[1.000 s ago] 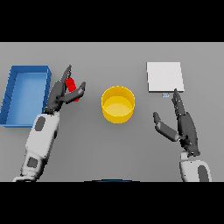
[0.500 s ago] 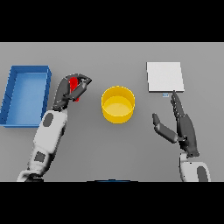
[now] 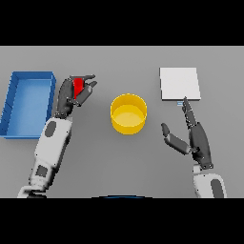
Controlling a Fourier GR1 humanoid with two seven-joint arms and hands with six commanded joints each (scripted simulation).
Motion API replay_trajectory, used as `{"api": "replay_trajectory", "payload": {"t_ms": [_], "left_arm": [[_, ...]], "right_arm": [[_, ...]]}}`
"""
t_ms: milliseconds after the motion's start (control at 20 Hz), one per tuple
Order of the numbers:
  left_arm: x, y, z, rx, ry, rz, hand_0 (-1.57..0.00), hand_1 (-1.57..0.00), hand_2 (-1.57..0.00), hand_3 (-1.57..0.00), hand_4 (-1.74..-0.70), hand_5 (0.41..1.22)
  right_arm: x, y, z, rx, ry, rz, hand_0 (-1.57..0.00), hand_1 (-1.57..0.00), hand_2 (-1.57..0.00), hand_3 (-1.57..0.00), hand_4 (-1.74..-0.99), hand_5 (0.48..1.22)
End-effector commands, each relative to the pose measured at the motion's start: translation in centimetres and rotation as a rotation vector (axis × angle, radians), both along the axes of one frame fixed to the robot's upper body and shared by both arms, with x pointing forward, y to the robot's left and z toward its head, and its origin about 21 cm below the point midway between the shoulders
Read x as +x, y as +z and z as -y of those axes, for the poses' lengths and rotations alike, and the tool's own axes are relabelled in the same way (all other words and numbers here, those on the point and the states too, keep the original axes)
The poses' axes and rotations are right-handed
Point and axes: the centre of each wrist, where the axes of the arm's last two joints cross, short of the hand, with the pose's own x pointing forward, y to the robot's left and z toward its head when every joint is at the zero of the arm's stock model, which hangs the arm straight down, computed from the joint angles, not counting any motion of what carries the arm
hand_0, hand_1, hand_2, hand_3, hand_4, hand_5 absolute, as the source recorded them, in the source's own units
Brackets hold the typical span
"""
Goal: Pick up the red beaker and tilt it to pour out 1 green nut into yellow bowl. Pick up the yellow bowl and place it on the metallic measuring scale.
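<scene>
Grey table (image 3: 124,157): left hand (image 3: 71,95) grips small red beaker (image 3: 78,87), right hand (image 3: 193,136) loosely open

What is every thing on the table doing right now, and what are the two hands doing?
red beaker: held in the left hand.
left hand: fingers curled round the beaker.
yellow bowl: upright on the table, untouched.
measuring scale: flat, nothing on it.
right hand: open, fingers straight, holding nothing.
blue bin: open-topped, looks empty.

Beaker (image 3: 78,86): red. Bowl (image 3: 128,113): yellow. Scale (image 3: 179,83): pale grey, plain. Bin (image 3: 27,103): blue. Desk (image 3: 124,162): grey. Hands (image 3: 71,93) (image 3: 193,138): dark.
</scene>
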Motion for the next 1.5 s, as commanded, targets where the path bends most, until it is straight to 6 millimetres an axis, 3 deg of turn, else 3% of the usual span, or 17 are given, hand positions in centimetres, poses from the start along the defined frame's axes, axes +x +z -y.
{"api": "replay_trajectory", "payload": {"t_ms": [0,150,300,600,1150,1300,1450], "left_arm": [[0.2,0.7,0.1,0.010,0.003,0.020,-1.53,-1.53,-1.53,-1.53,-1.70,1.098],[0.6,3.3,0.7,0.092,-0.025,0.067,-1.55,-1.55,-1.55,-1.55,-1.72,1.101],[0.7,5.6,1.1,0.325,-0.129,0.085,-1.56,-1.56,-1.56,-1.56,-1.73,1.119],[-0.3,6.5,1.2,0.486,-0.214,0.083,-1.56,-1.56,-1.56,-1.56,-1.73,1.113],[1.8,9.5,5.7,1.313,-0.446,0.270,-1.57,-1.57,-1.57,-1.57,-1.74,1.193],[2.5,10.1,7.0,1.498,-0.528,0.290,-1.57,-1.57,-1.57,-1.57,-1.61,1.206],[2.7,11.1,8.5,1.661,-0.617,0.298,-1.57,-1.57,-1.57,-1.57,-1.67,1.214]], "right_arm": [[-0.1,0.0,0.1,0.001,0.001,0.011,0.00,0.00,0.00,0.00,-1.258,0.669],[0.2,-0.1,-0.4,-0.009,-0.008,0.019,0.00,0.00,0.00,0.00,-1.245,0.673],[-0.3,-0.2,-0.2,-0.042,-0.015,0.020,0.00,0.00,0.00,0.00,-1.245,0.688],[-0.9,0.3,-0.3,-0.043,-0.012,0.016,0.00,0.00,0.00,0.00,-1.243,0.710],[-0.7,0.4,-0.1,-0.016,-0.003,0.016,0.00,0.00,0.00,0.00,-1.264,0.717],[-0.6,0.3,-0.6,-0.009,-0.010,0.023,0.00,0.00,0.00,0.00,-1.258,0.697],[-0.7,0.1,-0.8,-0.016,-0.024,0.009,0.00,0.00,0.00,0.00,-1.237,0.671]]}}
